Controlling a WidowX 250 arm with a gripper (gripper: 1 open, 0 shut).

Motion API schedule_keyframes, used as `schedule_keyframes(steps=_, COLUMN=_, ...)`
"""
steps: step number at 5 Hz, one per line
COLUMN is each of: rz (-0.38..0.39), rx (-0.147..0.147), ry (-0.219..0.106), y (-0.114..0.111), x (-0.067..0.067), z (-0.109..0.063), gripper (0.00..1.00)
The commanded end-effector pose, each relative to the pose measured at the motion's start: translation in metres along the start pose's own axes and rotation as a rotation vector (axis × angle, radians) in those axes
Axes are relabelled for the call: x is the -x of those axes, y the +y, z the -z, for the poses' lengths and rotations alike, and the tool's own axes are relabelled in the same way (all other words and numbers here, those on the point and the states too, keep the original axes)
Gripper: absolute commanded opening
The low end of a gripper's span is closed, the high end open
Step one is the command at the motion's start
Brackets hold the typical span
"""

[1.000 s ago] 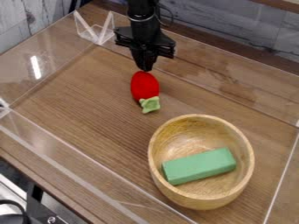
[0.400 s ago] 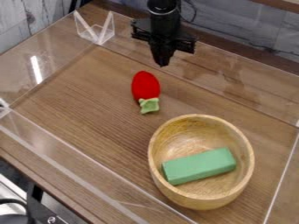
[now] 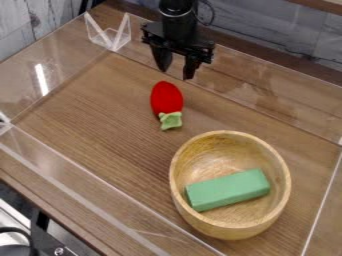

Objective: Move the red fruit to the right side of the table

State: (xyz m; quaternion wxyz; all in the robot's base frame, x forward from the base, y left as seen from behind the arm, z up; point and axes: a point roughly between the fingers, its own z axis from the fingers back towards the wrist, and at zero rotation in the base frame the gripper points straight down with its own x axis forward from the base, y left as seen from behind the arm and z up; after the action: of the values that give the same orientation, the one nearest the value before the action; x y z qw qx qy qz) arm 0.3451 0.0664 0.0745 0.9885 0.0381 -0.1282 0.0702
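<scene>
The small matte red fruit (image 3: 166,98) with its light green cap lay on the brown wood-grain table (image 3: 94,120), near its centre; the black fingers (image 3: 179,69) hung released and spread apart at its 12 o'clock, clear of it.

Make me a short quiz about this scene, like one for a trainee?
1. True or false: the black gripper is holding the matte red strawberry-like fruit.
2. What lies in the round light wooden bowl?
A. a green rectangular block
B. a yellow ball
C. nothing
3. Fill in: the fruit lies on the brown wood-grain ____.

Key:
1. False; its jaws are open above the fruit.
2. A
3. table
</scene>
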Motion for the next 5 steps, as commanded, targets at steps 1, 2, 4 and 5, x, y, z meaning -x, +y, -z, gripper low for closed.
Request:
schedule_keyframes(steps=1, rz=0.006, rx=-0.006, ry=-0.037, y=-0.004, x=-0.003, z=-0.007, gripper=0.00)
schedule_keyframes(steps=2, rz=0.017, rx=-0.007, ry=-0.028, y=-0.012, x=0.000, z=-0.001, gripper=0.00)
schedule_keyframes(steps=4, rz=0.029, rx=-0.010, ry=-0.063, y=-0.046, x=-0.006, z=-0.013, gripper=0.00)
schedule_keyframes(steps=5, rz=0.065, rx=0.002, ry=-0.069, y=-0.058, x=-0.010, z=-0.015, gripper=0.00)
